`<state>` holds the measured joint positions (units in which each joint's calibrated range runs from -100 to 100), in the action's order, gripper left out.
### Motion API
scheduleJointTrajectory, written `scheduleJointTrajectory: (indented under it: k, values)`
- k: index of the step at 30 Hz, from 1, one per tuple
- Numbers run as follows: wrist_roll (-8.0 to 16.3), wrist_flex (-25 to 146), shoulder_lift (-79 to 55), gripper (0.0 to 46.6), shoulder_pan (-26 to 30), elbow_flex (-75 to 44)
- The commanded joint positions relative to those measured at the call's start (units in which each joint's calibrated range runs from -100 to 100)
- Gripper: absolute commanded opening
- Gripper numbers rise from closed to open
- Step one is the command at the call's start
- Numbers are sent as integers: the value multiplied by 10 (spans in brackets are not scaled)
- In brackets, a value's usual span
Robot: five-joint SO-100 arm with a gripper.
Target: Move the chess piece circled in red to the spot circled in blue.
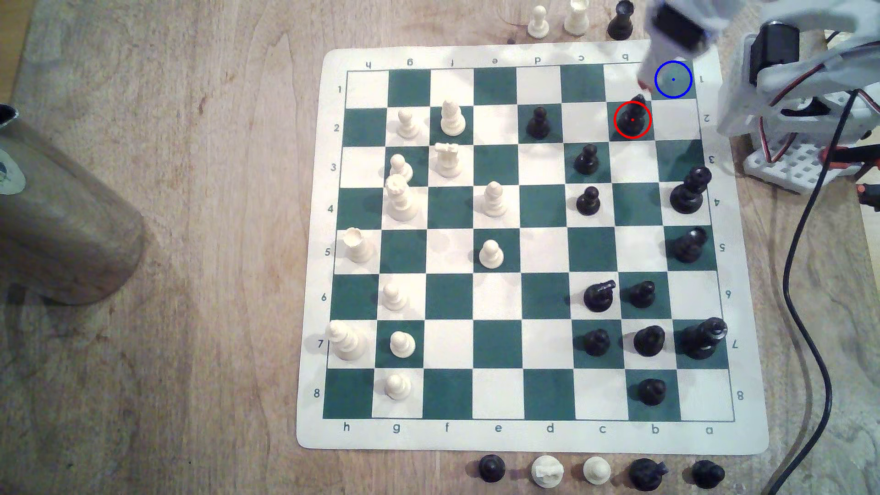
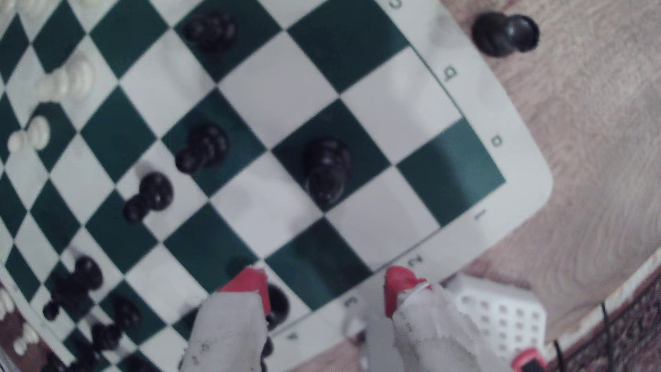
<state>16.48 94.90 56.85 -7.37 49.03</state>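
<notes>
Bishop (image 1: 632, 116) upright on the red-ringed b2 square, apart from the gripper (image 2: 325, 286); jaws part open, empty. Blue-ringed corner square (image 1: 673, 79) lies at two o'clock in the exterior view.

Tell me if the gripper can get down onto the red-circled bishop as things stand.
Probably yes. The gripper is above the board with jaws open, and the bishop stands alone on its square, the squares sharing a side with it bare; the nearest pawn sits a diagonal square away.
</notes>
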Motion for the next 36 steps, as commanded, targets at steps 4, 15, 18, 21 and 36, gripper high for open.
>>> scheduleJointTrajectory:
  k: [4,15,18,21,36]
  values:
    - [1,-61,3,188,9,46]
    - [4,-152,-46,186,13,105]
    - [5,-171,-53,181,19,130]
    - [6,-188,-62,179,22,144]
    - [4,-239,-108,160,22,171]
